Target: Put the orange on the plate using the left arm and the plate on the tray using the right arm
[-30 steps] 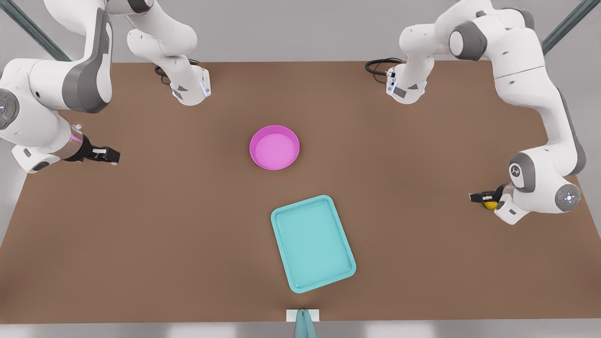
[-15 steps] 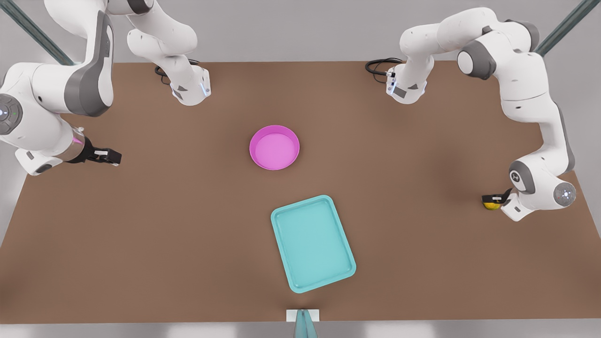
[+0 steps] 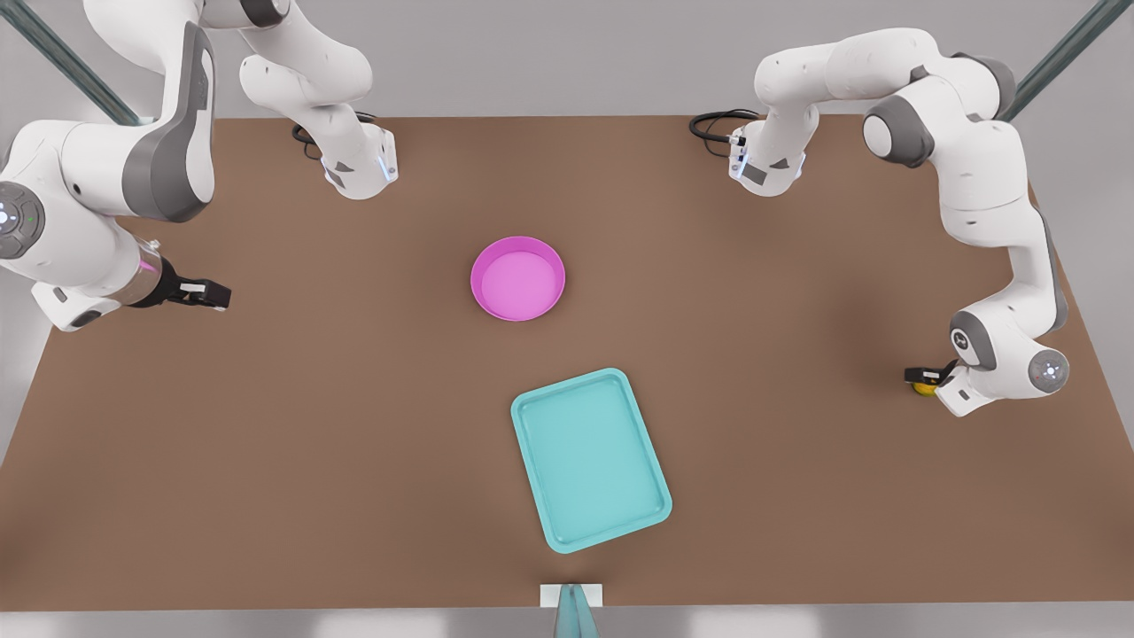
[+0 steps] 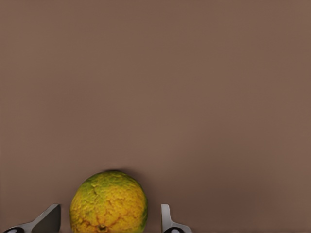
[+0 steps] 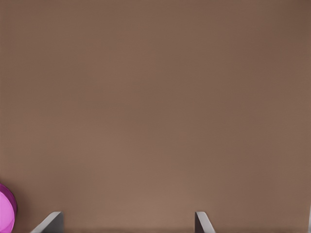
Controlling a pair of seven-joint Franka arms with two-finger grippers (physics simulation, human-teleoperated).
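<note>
The orange lies on the table near the edge at the front view's right. My left gripper is low over it and open, one finger on each side with a small gap to the skin. The pink plate sits at the table's middle, and its rim also shows in the right wrist view. The teal tray lies nearer the front edge, turned at an angle. My right gripper waits open over bare table at the front view's left.
Both arm bases stand at the table's far edge with black cables beside them. A small white block sits at the front edge below the tray. Brown table lies between plate, tray and both grippers.
The left arm has folded down and its gripper has sunk lower around the orange. The right arm has barely shifted. Plate and tray have not moved.
</note>
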